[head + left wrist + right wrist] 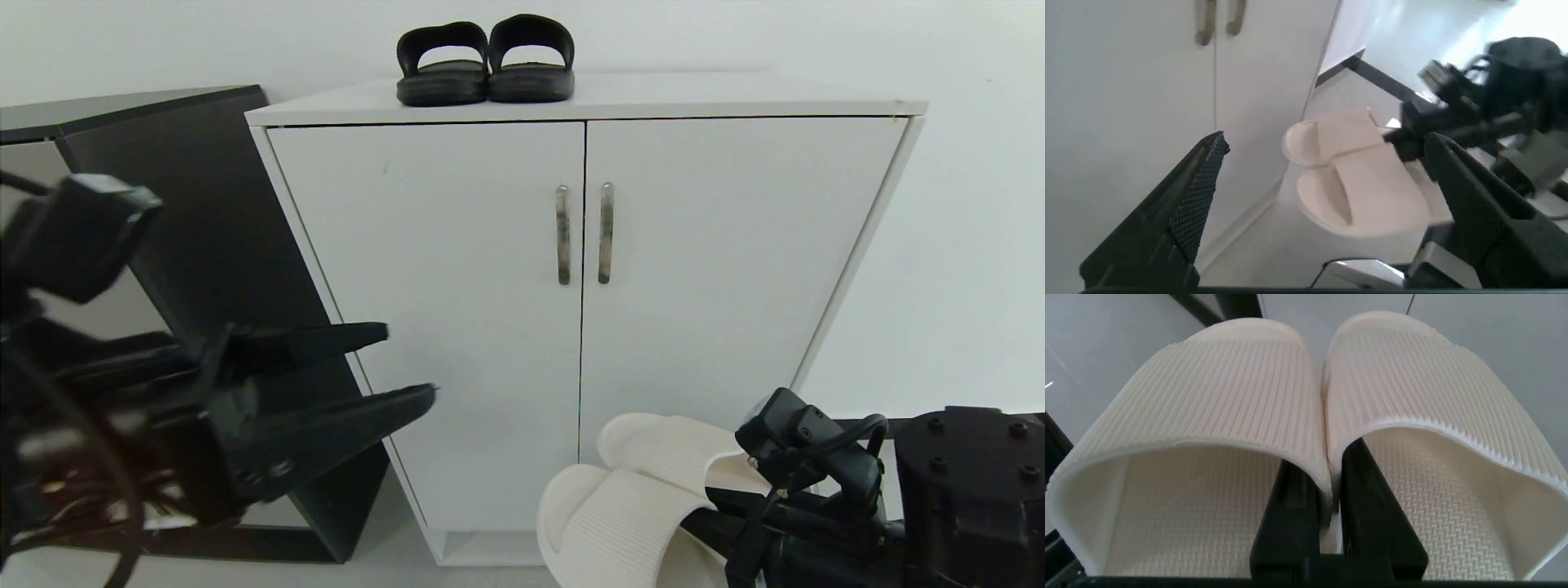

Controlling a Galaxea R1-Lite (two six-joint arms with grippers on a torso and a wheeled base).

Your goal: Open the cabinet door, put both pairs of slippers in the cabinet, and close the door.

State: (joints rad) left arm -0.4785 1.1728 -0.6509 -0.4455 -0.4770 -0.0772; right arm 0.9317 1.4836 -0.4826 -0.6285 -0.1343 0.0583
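Note:
A white cabinet (457, 343) stands in front of me with both doors shut and two metal handles (584, 234) side by side at the middle seam. A pair of black slippers (486, 64) rests on its top, left of centre. My right gripper (1327, 502) is shut on a pair of white ribbed slippers (645, 490), pinching their two inner strap edges together low in front of the right door. The fingertips (1290, 514) are tucked under the straps. My left gripper (408, 363) hangs open and holds nothing, in front of the left door's lower half. The white slippers (1360, 175) lie beyond its fingers (1184, 212).
A black angled shelf unit (212, 212) stands right against the cabinet's left side. A pale wall runs behind, and light floor (939, 327) lies to the right of the cabinet.

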